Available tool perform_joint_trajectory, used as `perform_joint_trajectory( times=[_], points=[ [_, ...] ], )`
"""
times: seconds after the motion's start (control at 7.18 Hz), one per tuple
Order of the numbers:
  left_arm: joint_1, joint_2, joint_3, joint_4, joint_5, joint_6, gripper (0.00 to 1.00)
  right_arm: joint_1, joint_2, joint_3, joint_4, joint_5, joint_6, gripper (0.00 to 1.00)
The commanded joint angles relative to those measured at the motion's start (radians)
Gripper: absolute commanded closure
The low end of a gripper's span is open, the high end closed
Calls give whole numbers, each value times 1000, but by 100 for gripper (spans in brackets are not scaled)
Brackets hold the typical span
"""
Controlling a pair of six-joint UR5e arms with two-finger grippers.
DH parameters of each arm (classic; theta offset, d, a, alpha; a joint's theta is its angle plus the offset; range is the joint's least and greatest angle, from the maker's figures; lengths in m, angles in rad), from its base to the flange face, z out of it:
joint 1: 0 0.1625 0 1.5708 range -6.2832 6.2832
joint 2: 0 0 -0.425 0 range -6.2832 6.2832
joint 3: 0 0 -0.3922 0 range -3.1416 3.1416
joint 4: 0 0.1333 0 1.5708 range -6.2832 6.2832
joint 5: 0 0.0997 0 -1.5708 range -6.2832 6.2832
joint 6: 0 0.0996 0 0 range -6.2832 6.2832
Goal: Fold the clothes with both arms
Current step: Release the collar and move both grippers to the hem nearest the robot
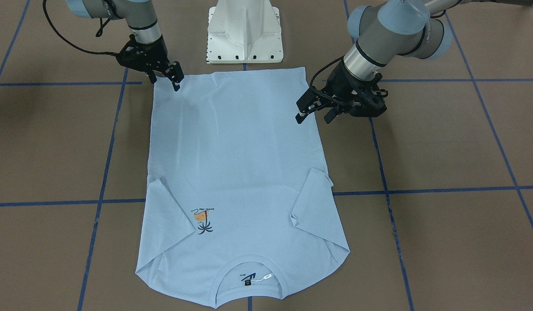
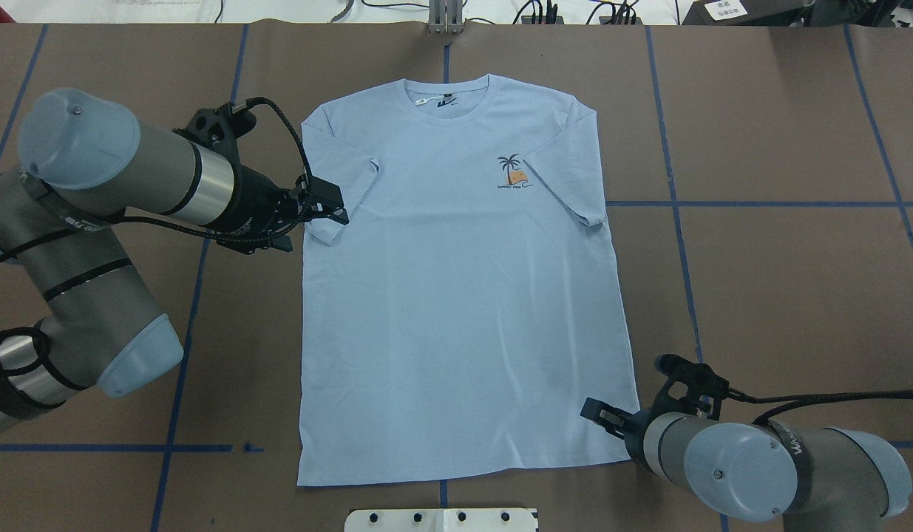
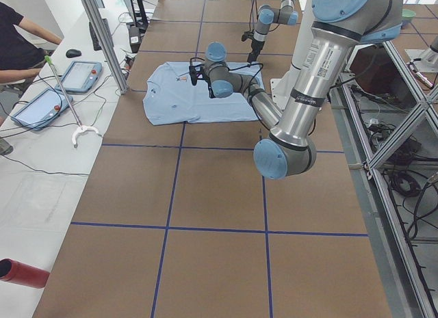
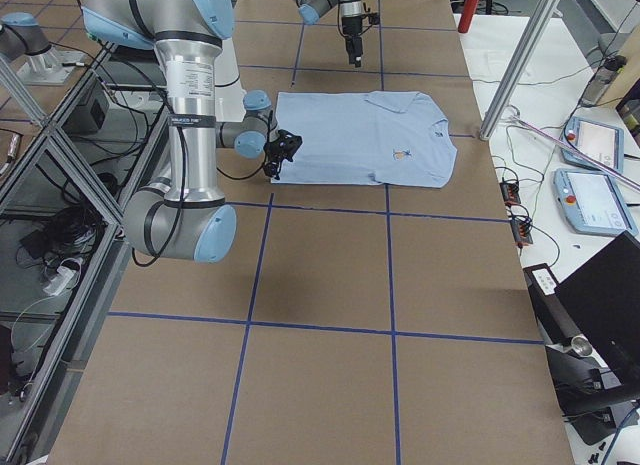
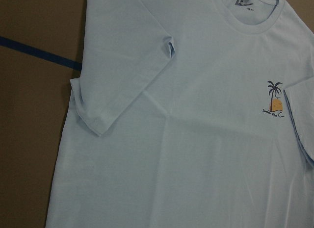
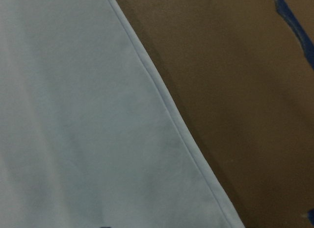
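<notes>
Shows a light blue T-shirt (image 2: 456,295) spread flat, print side up, across the middle of the overhead view on a brown table (image 2: 759,295) crossed by blue tape lines (image 2: 759,204). Puts the ribbed collar (image 5: 257,28) at the top of that view and the straight hem at the bottom, just short of a white pedestal (image 1: 244,32). Has both short sleeves folded inward onto the body, one close beside the palm-tree print (image 2: 513,171) right of centre. Shows a dark neck label (image 1: 247,278) inside the collar. Finds the left gripper (image 1: 313,114) at the shirt's left edge in the overhead view, level with the folded sleeve, raised clear of the cloth, fingers spread and holding nothing. Looks down from the left wrist camera on sleeve, collar and print from some height. Finds the right gripper (image 1: 166,82) at the hem corner, lower right in the overhead view and upper left in the front-facing view, fingers apart with nothing pinched between them. Cannot tell whether a fingertip touches the cloth there. Fills the right wrist view with the shirt's side seam running diagonally over bare table.
</notes>
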Motion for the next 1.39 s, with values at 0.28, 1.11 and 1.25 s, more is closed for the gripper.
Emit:
perform_joint_trajectory(
  times=[0.28,1.11,1.25],
  points=[
    [18,-1,1,0,5,-25,2,-62,-72,48,-41,-61,36,29],
    [18,0,11,0,7,-22,2,-81,-61,49,-49,-66,63,100],
    [19,0,11,1,7,-24,1,-84,-61,51,-47,-66,64,100]
  ],
)
